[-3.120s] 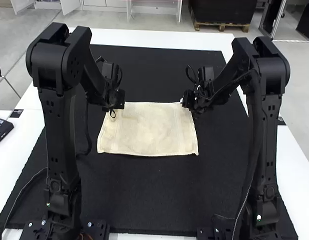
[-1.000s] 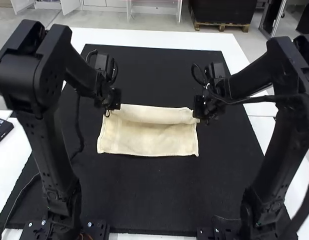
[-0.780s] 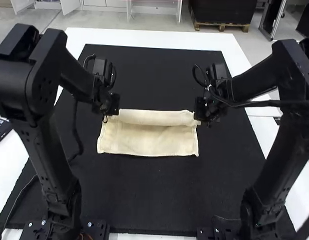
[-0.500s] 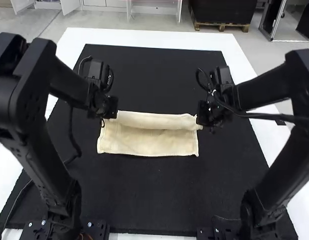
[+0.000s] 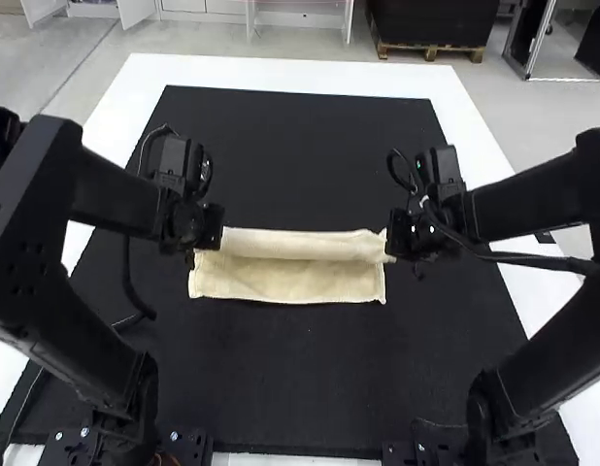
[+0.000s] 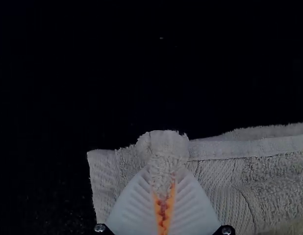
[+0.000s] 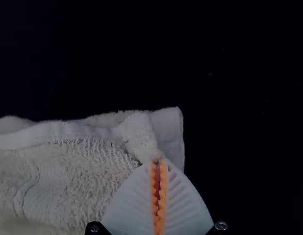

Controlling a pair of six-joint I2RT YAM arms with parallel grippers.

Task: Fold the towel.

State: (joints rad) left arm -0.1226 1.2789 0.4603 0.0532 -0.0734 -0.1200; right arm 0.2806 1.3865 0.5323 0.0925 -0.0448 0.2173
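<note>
We see the left gripper (image 5: 207, 239) left of the frame's centre, at the upper left corner of the towel (image 5: 286, 284). In the left wrist view its white ribbed fingers (image 6: 134, 208) are drawn nearly together, with a bunched pinch of cloth caught between the tips.

Right of centre we find the right gripper (image 5: 402, 238) at the towel's upper right corner. Its own wrist view shows us the orange pads (image 7: 163, 196) almost meeting, a small gathered bit of cloth nipped at their tips.

Between the two grippers, the cream towel lies across the middle of the frame. Its upper part bends over into a soft, rounded band, and its lower part lies flat below that.

Around it we have the black mat (image 5: 300, 379), then the white table (image 5: 271, 68) along the top and sides. The left arm (image 5: 106, 194) comes in from the frame's left, the right arm (image 5: 533, 199) from its right.
</note>
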